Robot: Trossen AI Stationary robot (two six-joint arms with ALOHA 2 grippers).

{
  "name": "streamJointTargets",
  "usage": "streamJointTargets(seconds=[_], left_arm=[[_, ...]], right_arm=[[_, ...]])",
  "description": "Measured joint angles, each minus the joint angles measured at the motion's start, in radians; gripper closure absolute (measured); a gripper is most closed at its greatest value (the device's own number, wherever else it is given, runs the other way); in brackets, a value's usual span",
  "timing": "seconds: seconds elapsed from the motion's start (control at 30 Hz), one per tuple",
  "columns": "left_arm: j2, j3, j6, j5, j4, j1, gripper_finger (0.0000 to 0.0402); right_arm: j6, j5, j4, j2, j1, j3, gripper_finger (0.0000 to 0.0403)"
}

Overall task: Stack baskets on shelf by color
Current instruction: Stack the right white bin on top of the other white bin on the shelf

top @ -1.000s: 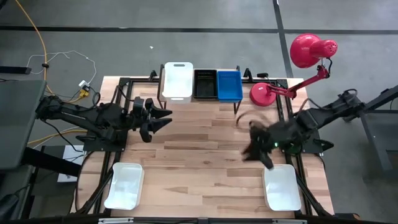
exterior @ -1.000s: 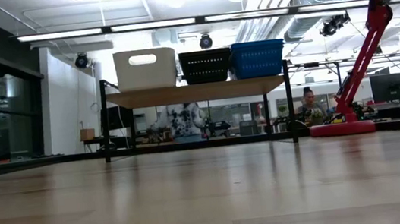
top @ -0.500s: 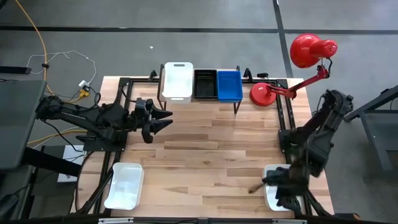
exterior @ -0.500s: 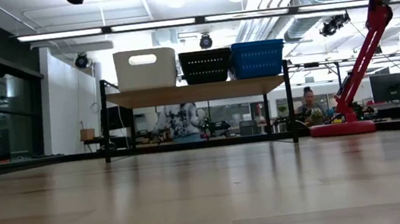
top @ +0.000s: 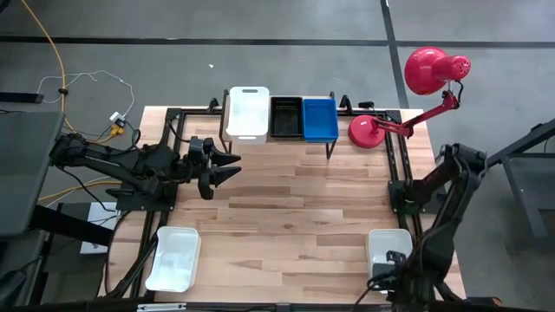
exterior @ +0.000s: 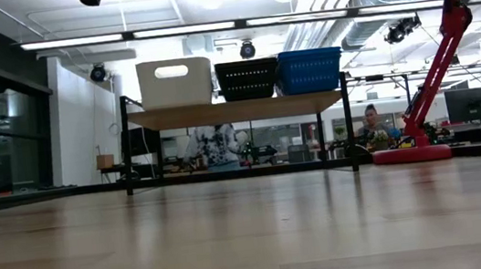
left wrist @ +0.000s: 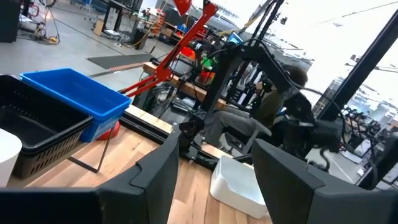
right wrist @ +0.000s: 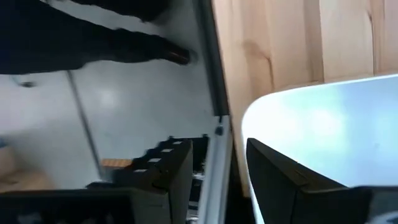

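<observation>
On the shelf (exterior: 233, 111) at the table's far edge stand a white basket (top: 247, 113), a black basket (top: 286, 117) and a blue basket (top: 320, 119), side by side. Two more white baskets lie on the table, one near-left (top: 173, 258) and one near-right (top: 386, 247). My right gripper (top: 386, 276) hangs open and tipped downward over the near end of the near-right white basket (right wrist: 317, 124). One finger (right wrist: 280, 174) shows in front of the basket, the other (right wrist: 161, 168) past its corner. My left gripper (top: 227, 166) waits open and level over the table's left middle.
A red desk lamp (top: 381, 130) stands at the far right beside the shelf, its head (top: 429, 69) beyond the table. Dark metal frame rails run along the table's left and right edges. Bare wood lies between the shelf and the two white baskets on the table.
My right gripper has swung from the table's right middle toward the near right corner, sinking and tipping downward, and now hangs over the near-right white basket. No basket has moved.
</observation>
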Motion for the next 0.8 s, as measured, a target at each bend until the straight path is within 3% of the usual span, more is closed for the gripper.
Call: streamJointTargets(seconds=[0.43, 0.8], left_arm=[[0.0, 0.0, 0.007, 0.0, 0.0, 0.0, 0.0211], [0.0, 0.0, 0.007, 0.0, 0.0, 0.0, 0.0211]], right_arm=[[-0.001, -0.016, 0.006, 0.202, 0.0, 0.0, 0.0266], [0.007, -0.037, 0.003, 0.261, 0.0, -0.001, 0.0266]])
